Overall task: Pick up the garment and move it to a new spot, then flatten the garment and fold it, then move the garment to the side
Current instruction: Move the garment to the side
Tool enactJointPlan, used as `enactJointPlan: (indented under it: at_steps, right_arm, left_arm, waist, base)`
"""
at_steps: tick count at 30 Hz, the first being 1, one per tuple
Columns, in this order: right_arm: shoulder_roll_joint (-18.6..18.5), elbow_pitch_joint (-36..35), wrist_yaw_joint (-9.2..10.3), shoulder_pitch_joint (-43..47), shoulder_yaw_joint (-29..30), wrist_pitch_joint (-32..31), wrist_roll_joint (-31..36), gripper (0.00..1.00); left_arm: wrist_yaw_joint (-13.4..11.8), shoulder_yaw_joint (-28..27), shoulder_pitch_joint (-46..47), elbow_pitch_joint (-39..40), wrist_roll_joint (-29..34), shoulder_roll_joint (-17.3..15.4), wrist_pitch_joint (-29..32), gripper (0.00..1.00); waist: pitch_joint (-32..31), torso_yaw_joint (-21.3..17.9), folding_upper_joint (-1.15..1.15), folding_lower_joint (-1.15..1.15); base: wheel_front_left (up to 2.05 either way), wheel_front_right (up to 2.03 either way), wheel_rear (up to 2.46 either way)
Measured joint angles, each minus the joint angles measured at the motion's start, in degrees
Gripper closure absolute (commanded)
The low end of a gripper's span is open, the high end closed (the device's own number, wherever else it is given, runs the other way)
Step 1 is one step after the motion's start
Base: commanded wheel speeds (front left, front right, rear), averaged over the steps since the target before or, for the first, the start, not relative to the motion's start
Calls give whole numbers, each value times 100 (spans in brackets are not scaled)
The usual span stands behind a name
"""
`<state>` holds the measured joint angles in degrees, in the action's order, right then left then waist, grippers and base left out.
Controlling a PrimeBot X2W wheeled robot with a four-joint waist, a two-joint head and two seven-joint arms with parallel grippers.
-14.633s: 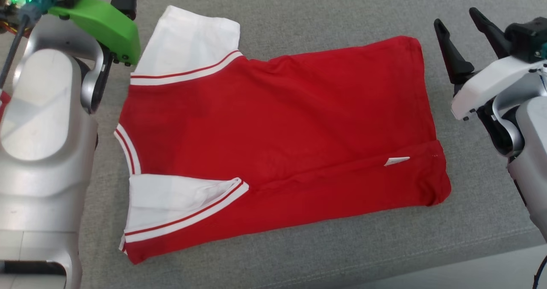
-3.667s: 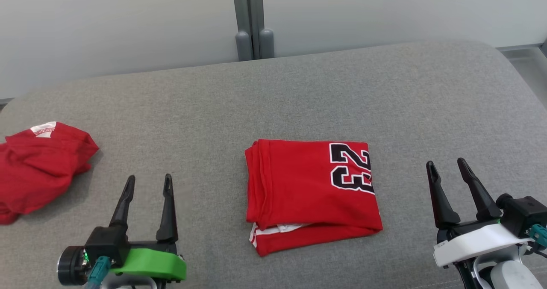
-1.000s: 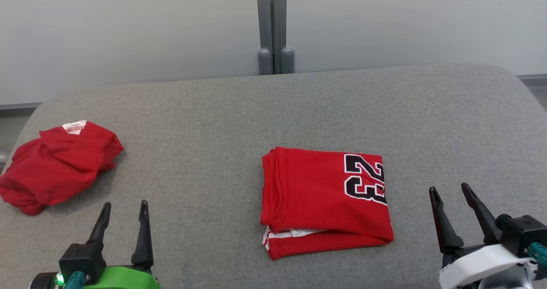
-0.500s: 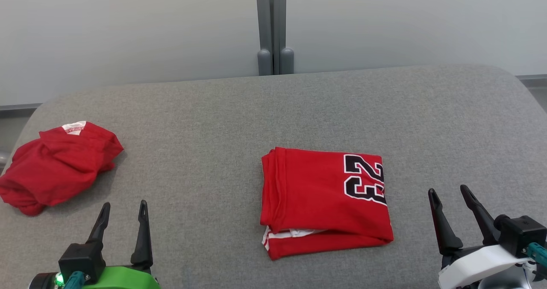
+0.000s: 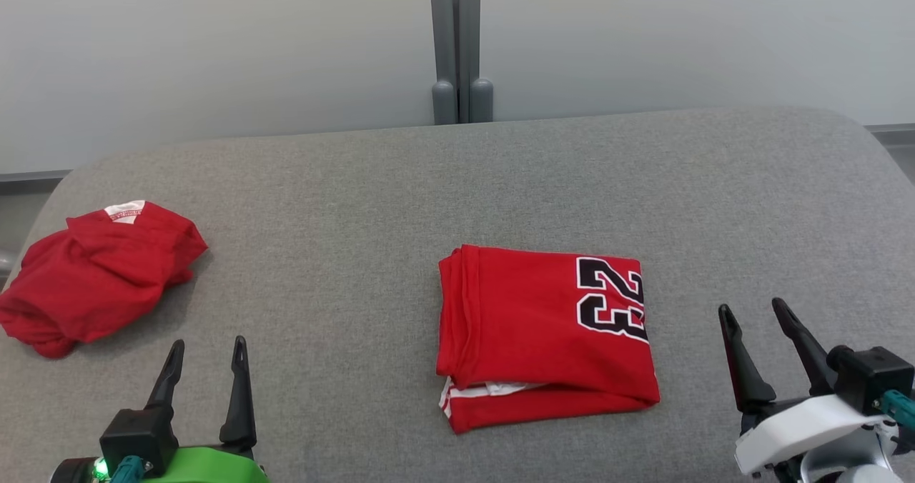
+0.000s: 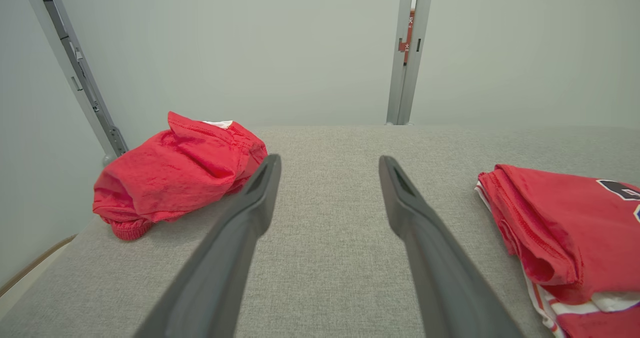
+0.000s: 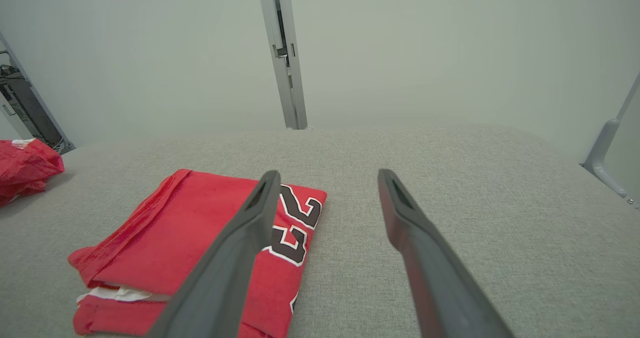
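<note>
Folded red jersey (image 5: 543,333) with black, white-edged numerals lies flat as a neat rectangular stack near the middle of the grey fabric cushion (image 5: 357,204), a little to the robot's right of centre. The numerals sit at the stack's right-hand end, and a strip of white trim with red stripes peeks out along its near edge. In the left wrist view the jersey (image 6: 575,238) shows its layered folded edge; in the right wrist view it (image 7: 190,228) lies partly behind one finger.

The right gripper (image 5: 752,306) hovers just beside the jersey's right end, apart from it, its two dark fingers spread wide with nothing between them; its own view (image 7: 328,173) shows the jersey's numbered end and bare cushion beyond the gap. The left gripper (image 5: 207,342) is at the lower left, well apart from the jersey, likewise spread wide and holding nothing (image 6: 328,158).

A crumpled red cloth bundle (image 5: 100,276) with a small white patch rests at the cushion's far left edge (image 6: 175,178). Behind the cushion stands a pale grey wall with an upright grey metal post (image 5: 457,40).
</note>
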<state>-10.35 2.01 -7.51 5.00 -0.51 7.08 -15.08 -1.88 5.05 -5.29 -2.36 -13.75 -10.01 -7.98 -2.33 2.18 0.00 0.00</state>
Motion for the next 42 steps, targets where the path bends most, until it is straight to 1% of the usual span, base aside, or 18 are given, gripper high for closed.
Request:
enactJointPlan:
  at_steps: [4, 5, 8, 13, 18, 23, 30, 34, 38, 39, 40, 42]
  right_arm:
    - [-141, 151, 0, -327, -146, -3, -2, 0]
    - [-245, 260, 0, -575, -252, -13, -23, 0]
    - [-365, 460, 0, -953, -391, -36, -55, 0]
    - [-535, 936, 0, -1561, -678, -96, -132, 0]
    - [-695, 1574, 0, -1983, -923, -86, -288, 0]
    - [-710, 2247, 0, -2206, -1140, -23, -465, 0]
    - [-635, 3195, -1, -2441, -1570, 194, -738, 0]
    - [-517, 3726, -1, -2529, -1739, 335, -950, 0]
    - [-386, 4055, 3, -2553, -1890, 486, -1170, 0]
    - [-350, 4094, 4, -2560, -1940, 500, -1232, 67]
    - [-328, 4128, 4, -2572, -2001, 514, -1311, 100]
    - [-318, 4188, 3, -2611, -2116, 554, -1410, 100]
  left_arm:
    - [-18, 43, 2, -13, 1, 7, -24, 0]
    - [-23, 59, 4, -27, 1, 13, -55, 0]
    - [-38, 83, 12, -58, 2, 19, -76, 0]
    - [-74, 163, 90, -81, 23, 68, -135, 0]
    - [-116, 250, 266, -121, 57, 142, -202, 0]
    - [-165, 301, 417, -156, 82, 180, -269, 0]
    - [-197, 394, 672, -274, 122, 241, -376, 0]
    - [-225, 456, 800, -344, 152, 292, -420, 0]
    - [-246, 481, 857, -407, 170, 310, -453, 0]
    - [-249, 482, 858, -425, 170, 310, -467, 0]
    - [-252, 485, 859, -443, 170, 311, -471, 0]
    - [-266, 503, 869, -471, 170, 319, -490, 0]
  waist:
    - [49, 27, 0, 0]
    - [84, 45, 0, 0]
    - [141, 76, 0, 0]
    - [287, 138, 0, 0]
    - [497, 238, 0, 0]
    - [728, 337, 0, 0]
    - [1063, 447, 0, 0]
    - [1217, 495, 0, 0]
    - [1283, 517, 0, 0]
    - [1283, 511, 0, 0]
    - [1281, 500, 0, 0]
    - [1289, 485, 0, 0]
  base:
    - [0, 0, 0]
    - [0, 0, 0]
    - [0, 0, 0]
    - [0, 0, 0]
    - [0, 0, 0]
    - [0, 0, 0]
    - [0, 0, 0]
    - [0, 0, 0]
    - [0, 0, 0]
    - [0, 0, 0]
    - [0, 0, 0]
    - [0, 0, 0]
